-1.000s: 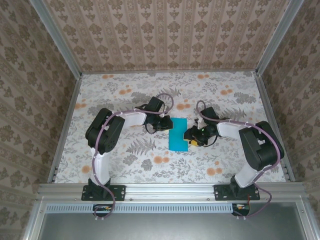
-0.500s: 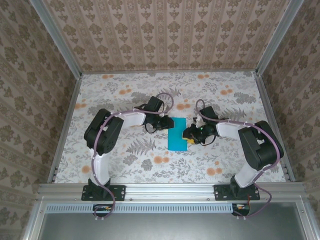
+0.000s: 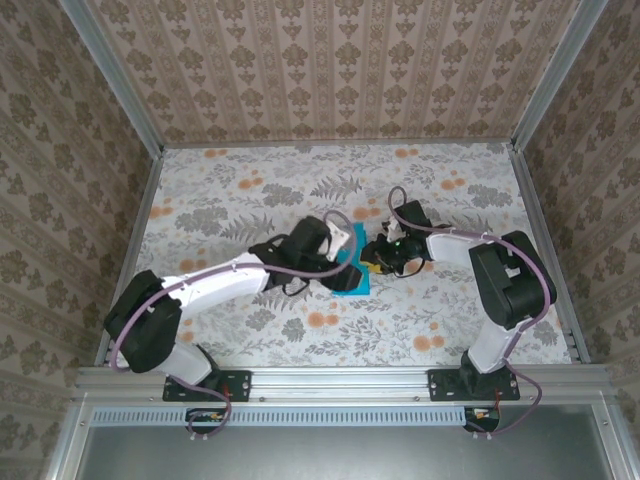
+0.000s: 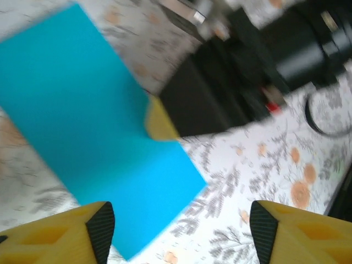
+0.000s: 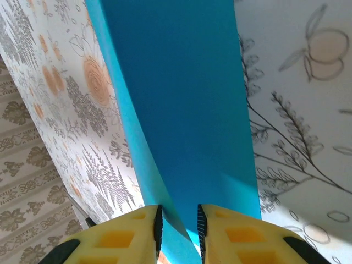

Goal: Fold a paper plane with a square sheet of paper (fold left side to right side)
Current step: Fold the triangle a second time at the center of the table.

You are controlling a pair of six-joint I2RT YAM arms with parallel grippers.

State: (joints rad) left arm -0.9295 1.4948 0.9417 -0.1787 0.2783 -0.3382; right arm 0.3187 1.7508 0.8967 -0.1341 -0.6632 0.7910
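Left gripper (image 4: pixel 181 226) was spread wide, nothing between its yellow fingers (image 4: pixel 88 231). It hung well above the table with the turquoise-blue sheet of paper (image 4: pixel 82 110), folded into a narrow rectangle, ahead of and below the fingertips. One corner of the sheet reached down between the two tips without touching either.

Right gripper (image 5: pixel 177 224) was nearly closed around the sheet (image 5: pixel 181 99) at its near end. The right wrist view showed only a thin gap between the yellow pads (image 5: pixel 132 234), with the paper edge running into it. From there the sheet stretched straight away from the fingers across the floral-print tabletop (image 5: pixel 286 137). A paler strip ran along its left side; couldn't tell whether that was a second layer or a curl.

In the left wrist view, one yellow fingertip of the right gripper (image 4: pixel 159 122) sat on the sheet's long edge, opposite the left gripper, with its black body behind it.

In the top view the two grippers faced each other across the sheet (image 3: pixel 352 284): left gripper (image 3: pixel 336 262) over the sheet's left side, right gripper (image 3: pixel 373 264) at its right edge, close together. The sheet lay mid-table (image 3: pixel 250 190), partly hidden under the left wrist.
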